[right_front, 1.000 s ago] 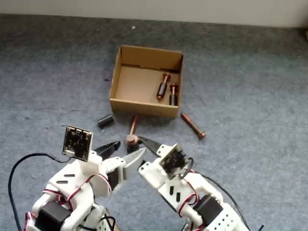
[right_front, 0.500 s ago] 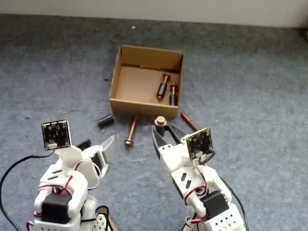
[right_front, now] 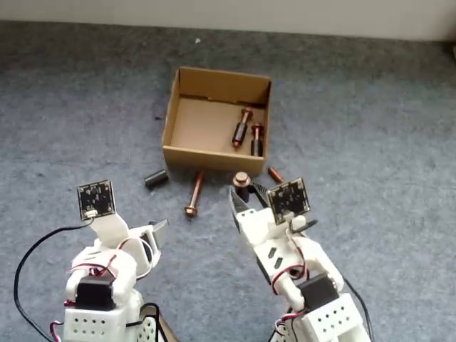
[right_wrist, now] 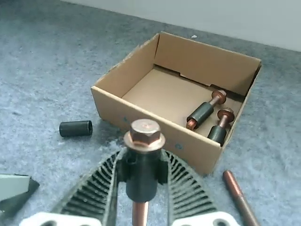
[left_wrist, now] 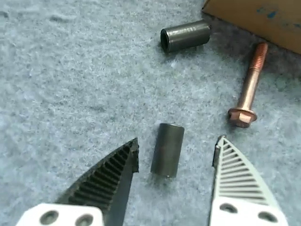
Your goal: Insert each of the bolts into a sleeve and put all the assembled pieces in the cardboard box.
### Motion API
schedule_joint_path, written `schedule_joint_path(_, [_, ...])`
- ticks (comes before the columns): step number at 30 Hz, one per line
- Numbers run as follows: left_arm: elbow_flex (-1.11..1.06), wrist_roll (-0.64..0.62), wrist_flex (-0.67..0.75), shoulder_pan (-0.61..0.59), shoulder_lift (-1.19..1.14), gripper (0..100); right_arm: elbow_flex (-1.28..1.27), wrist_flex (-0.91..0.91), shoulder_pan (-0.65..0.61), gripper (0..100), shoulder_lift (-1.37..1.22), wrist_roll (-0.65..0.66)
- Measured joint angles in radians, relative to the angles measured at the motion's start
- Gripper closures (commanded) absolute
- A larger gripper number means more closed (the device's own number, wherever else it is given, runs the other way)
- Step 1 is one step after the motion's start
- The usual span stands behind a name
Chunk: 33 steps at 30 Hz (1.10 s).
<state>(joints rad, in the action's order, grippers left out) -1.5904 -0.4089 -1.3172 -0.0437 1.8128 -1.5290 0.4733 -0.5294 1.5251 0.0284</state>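
While the right jaws clamp a sleeved bolt [right_wrist: 141, 174] upright just on the near side of the cardboard box [right_front: 211, 158], the left jaws gape wide, straddling a loose sleeve [left_wrist: 167, 149] lying on the worktop [right_front: 370, 142].

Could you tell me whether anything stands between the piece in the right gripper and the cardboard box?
Only the near wall of the cardboard box lies between the piece in the right gripper and its floor, so it probably needs lifting over. Nothing else visible blocks it.
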Motion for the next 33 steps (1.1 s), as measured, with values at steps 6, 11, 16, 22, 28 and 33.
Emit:
schedule_joint_path(6, [-0.083, -0.002, 0.170, 0.000, 0.003, 74, 0.209, -0.133, 0.000, 99.3, -0.367, 0.000])
schedule_joint_path(11, [-0.083, 0.000, 0.193, 0.000, 0.003, 74, 0.356, -0.273, 0.038, 99.3, -0.664, 0.000])
schedule_joint_path(16, [-0.083, 0.000, 0.193, 0.000, 0.003, 74, 0.503, -0.439, 0.114, 99.3, -0.927, 0.000])
schedule_joint_path(22, [-0.083, 0.000, 0.193, 0.000, 0.003, 74, 0.635, -0.618, 0.164, 99.3, -1.204, 0.000])
schedule_joint_path(28, [-0.083, 0.000, 0.193, 0.000, 0.003, 74, 0.726, -0.713, 0.176, 99.0, -1.445, 0.000])
schedule_joint_path(33, [-0.083, 0.000, 0.199, 0.000, 0.003, 74, 0.795, -0.718, 0.175, 97.8, -1.597, 0.000])
